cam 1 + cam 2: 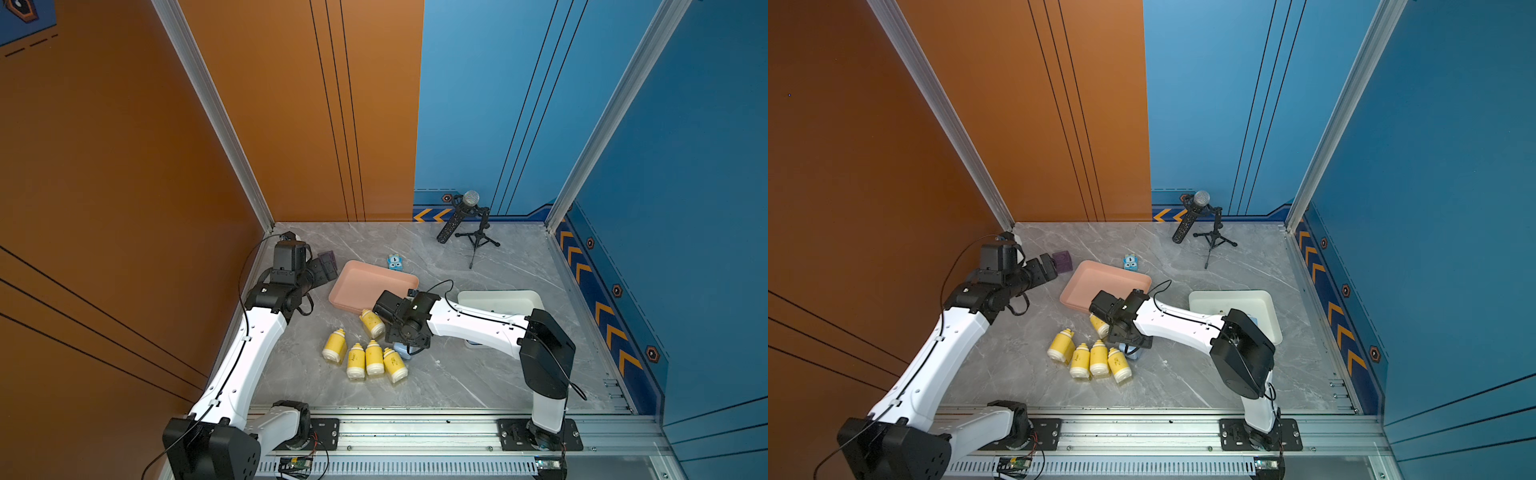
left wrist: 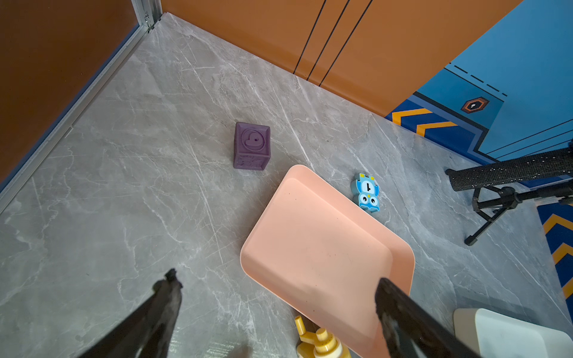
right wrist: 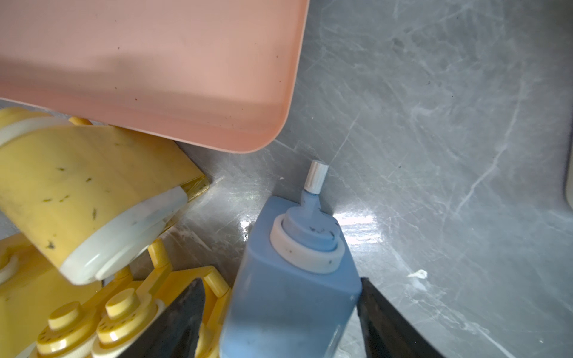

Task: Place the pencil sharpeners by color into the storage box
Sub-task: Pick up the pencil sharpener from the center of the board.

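Observation:
Several yellow pencil sharpeners (image 1: 356,361) lie in a cluster in front of the pink storage box (image 1: 361,282), and one more yellow sharpener (image 1: 372,323) lies against its near rim. My right gripper (image 3: 280,282) points down over a light blue sharpener (image 3: 291,303), which is also visible in a top view (image 1: 1130,351). Its jaws are open. One finger touches the sharpener's side, and the other stands apart from it beside a yellow cap. My left gripper (image 2: 276,279) hangs open and empty above the floor at the pink box's (image 2: 325,248) left corner.
A white storage box (image 1: 1233,303) sits at the right, partly under my right arm, with something light blue (image 1: 1252,320) inside. A purple cube (image 2: 251,145) and a small blue cartoon toy (image 2: 366,192) lie behind the pink box. A microphone on a tripod (image 1: 469,220) stands at the back.

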